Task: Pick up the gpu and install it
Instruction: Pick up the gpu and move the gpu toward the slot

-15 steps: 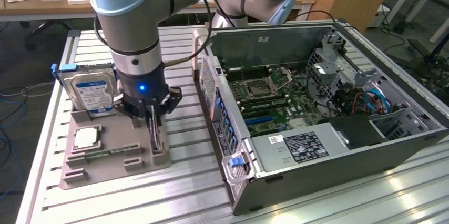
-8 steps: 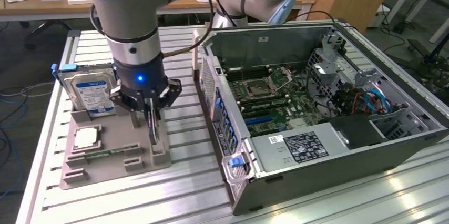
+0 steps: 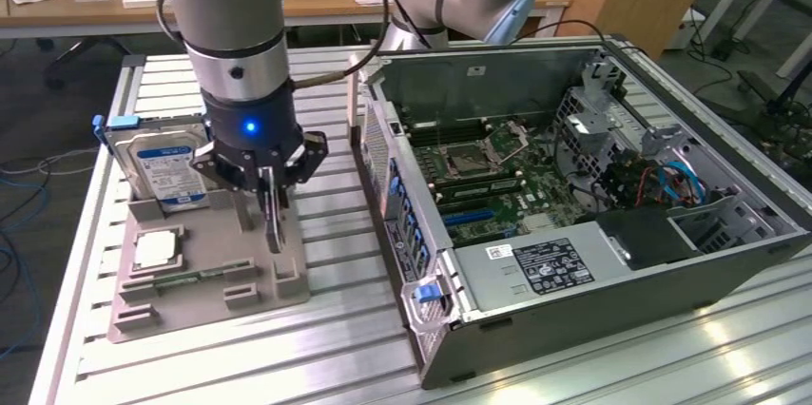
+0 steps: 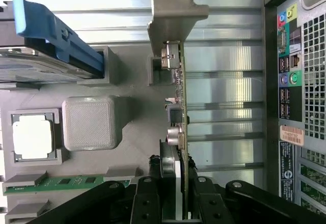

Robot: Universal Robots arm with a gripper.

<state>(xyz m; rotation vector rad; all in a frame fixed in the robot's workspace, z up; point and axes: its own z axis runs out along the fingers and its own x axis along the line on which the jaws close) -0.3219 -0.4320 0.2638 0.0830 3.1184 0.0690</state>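
Gpu (image 4: 182, 96) upright above gray holder (image 3: 285, 288), pinched between the fingers (image 4: 204, 203), hard drive (image 3: 159, 163) and processor chip (image 3: 155, 248) beside it, open computer case (image 3: 571, 186) near, ribbed metal surface (image 3: 254, 367), wooden desk (image 3: 318, 9) behind.

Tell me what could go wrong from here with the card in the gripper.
The gripper sits at one end of the thin dark circuit card, which hangs above the grey holder tray; held off-centre, it may tilt and bind in its slot.
The silver hard drive with a blue label stands close by in the tray; the arm could knock it.
The open dark computer case is near; the card might clip its wall.
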